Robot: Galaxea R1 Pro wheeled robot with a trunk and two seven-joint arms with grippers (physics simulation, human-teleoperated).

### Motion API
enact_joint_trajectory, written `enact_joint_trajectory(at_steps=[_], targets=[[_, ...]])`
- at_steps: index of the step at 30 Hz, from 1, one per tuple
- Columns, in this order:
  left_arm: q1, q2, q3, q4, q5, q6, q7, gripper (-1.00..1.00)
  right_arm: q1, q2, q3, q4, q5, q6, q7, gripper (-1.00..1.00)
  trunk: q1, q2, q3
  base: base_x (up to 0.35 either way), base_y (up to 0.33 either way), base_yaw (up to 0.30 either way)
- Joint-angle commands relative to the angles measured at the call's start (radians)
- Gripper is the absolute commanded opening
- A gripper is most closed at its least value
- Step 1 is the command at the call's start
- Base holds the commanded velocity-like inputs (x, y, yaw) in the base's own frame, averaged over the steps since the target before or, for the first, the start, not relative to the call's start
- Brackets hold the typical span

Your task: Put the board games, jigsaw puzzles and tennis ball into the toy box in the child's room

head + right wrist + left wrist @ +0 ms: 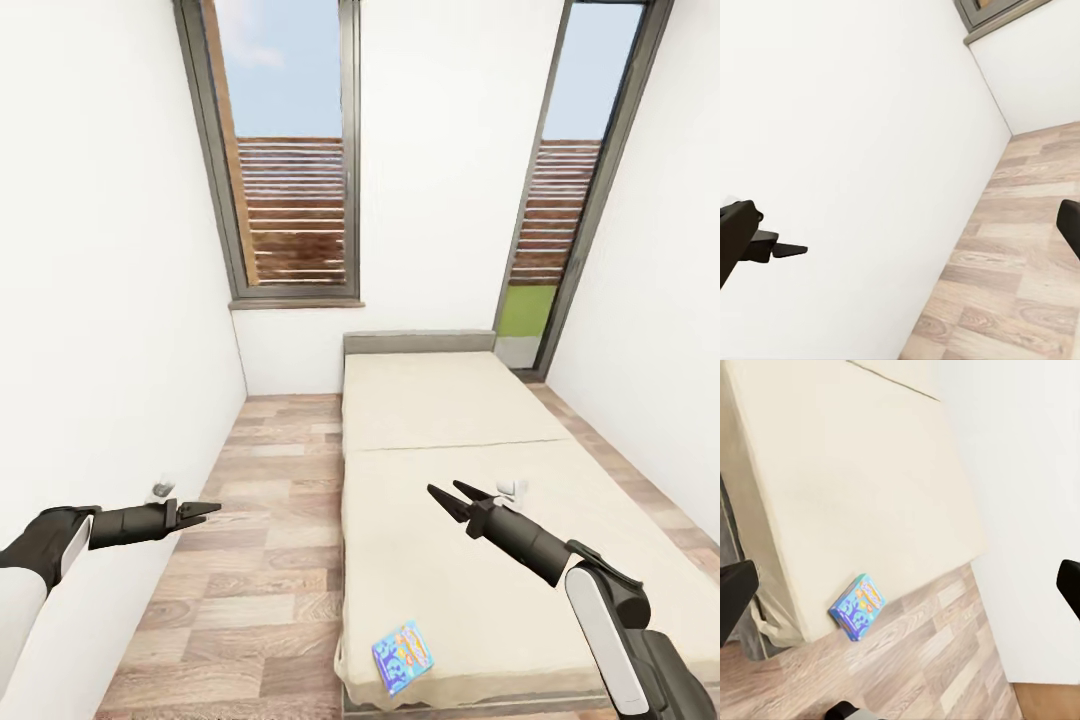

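I am facing a beige bed (500, 520) between white walls (100, 250), with two tall dark-framed windows (290, 150) behind its headboard. A small blue board game (404, 656) is lying flat at the mattress's near left corner. My left gripper (205, 514) is hovering over the wood-plank floor (270, 520), fingers spread and empty. My right gripper (448, 492) is hanging above the mattress, fingers spread and empty.
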Motion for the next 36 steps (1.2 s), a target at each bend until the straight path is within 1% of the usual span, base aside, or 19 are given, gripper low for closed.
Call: enact_joint_trajectory(at_steps=[1,6,11,18,26,36], targets=[[-0.002,-0.001,0.008,0.0,-0.011,0.01,-0.006,1.0,-0.001,0.0,-0.001,0.0,-0.007,0.008,0.001,1.0,0.001,-0.002,-0.001,-0.001,-0.072,0.252],[-0.002,-0.001,0.008,0.0,-0.011,0.011,-0.005,1.0,-0.001,0.0,-0.002,-0.001,-0.007,0.008,0.001,1.0,0.001,-0.002,0.002,0.0,-0.015,0.243],[-0.002,-0.001,0.008,0.0,-0.011,0.011,-0.005,1.0,-0.001,0.0,-0.004,0.0,-0.009,0.007,0.003,1.0,0.001,-0.002,0.003,0.0,0.018,0.1],[-0.002,-0.001,0.008,0.0,-0.011,0.011,-0.006,1.0,-0.001,0.0,-0.005,0.0,-0.008,0.006,0.002,1.0,0.001,-0.002,0.004,0.0,0.011,0.017],[-0.002,-0.001,0.008,0.0,-0.011,0.011,-0.006,1.0,-0.001,0.0,-0.004,0.0,-0.011,0.016,0.002,1.0,0.001,-0.002,0.004,0.0,0.094,0.001],[-0.002,-0.001,0.008,0.0,-0.011,0.011,-0.006,1.0,-0.001,0.0,-0.003,0.0,-0.01,0.01,0.002,1.0,0.001,-0.002,0.004,0.0,0.099,0.0]])
